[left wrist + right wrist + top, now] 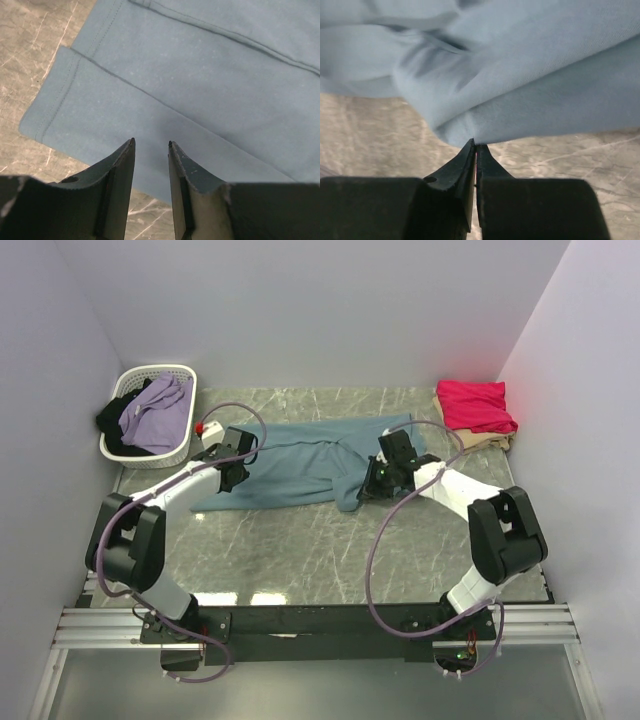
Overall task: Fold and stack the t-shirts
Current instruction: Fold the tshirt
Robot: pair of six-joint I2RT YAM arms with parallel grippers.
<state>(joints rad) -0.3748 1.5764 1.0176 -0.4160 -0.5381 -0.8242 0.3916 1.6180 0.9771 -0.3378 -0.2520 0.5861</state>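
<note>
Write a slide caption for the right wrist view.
Right gripper, jaws shut, at the folded edge of a dusty teal-blue cloth t-shirt on a grey marbled table.

From where I stand, the spread t-shirt (300, 465) lies mid-surface (300, 550), with the left end effector (232, 478) at its 9 o'clock edge and the right end effector (368, 485) at its 4 o'clock corner. A basket (150, 370) at 10 o'clock holds clothes (155, 415); at 2 o'clock a folded t-shirt (475, 405) rests on a lower t-shirt (490, 443)
</note>
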